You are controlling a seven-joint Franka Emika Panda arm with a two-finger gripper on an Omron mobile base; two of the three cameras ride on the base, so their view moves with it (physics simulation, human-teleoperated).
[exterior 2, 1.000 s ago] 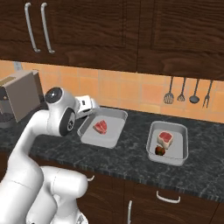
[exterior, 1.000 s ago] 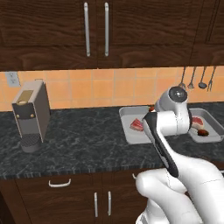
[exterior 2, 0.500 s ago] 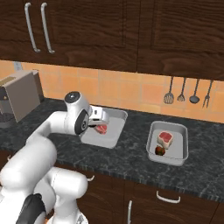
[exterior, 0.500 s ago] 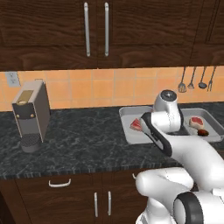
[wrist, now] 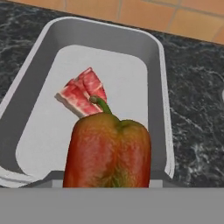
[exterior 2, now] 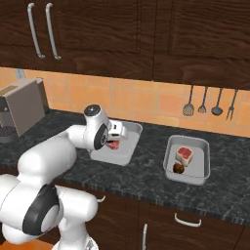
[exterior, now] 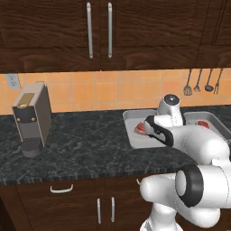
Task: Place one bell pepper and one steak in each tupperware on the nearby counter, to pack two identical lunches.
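Note:
My gripper (exterior 2: 116, 138) is shut on an orange-red bell pepper (wrist: 107, 151), which hangs stem-up just above the near end of the left tupperware (wrist: 159, 78). A pink steak (wrist: 83, 92) with a white fat edge lies inside that tray, beyond the pepper. From the right base view, the hand hovers over this left tupperware (exterior 2: 124, 158) and partly covers its steak (exterior 2: 114, 145). The right tupperware (exterior 2: 202, 168) holds a second steak (exterior 2: 184, 154) and a dark red bell pepper (exterior 2: 177, 168). Both trays rest on the black counter (exterior: 85, 149).
A grey boxy appliance (exterior: 31, 119) stands at the counter's left end. Kitchen utensils (exterior 2: 210, 100) hang on the orange tiled wall behind the right tray. Dark wooden cabinets hang above, and drawers with silver handles (exterior: 62, 188) sit below the counter edge.
The arm has lowered a little, bringing the bell pepper closer to the left tupperware. The trays and steaks stayed put.

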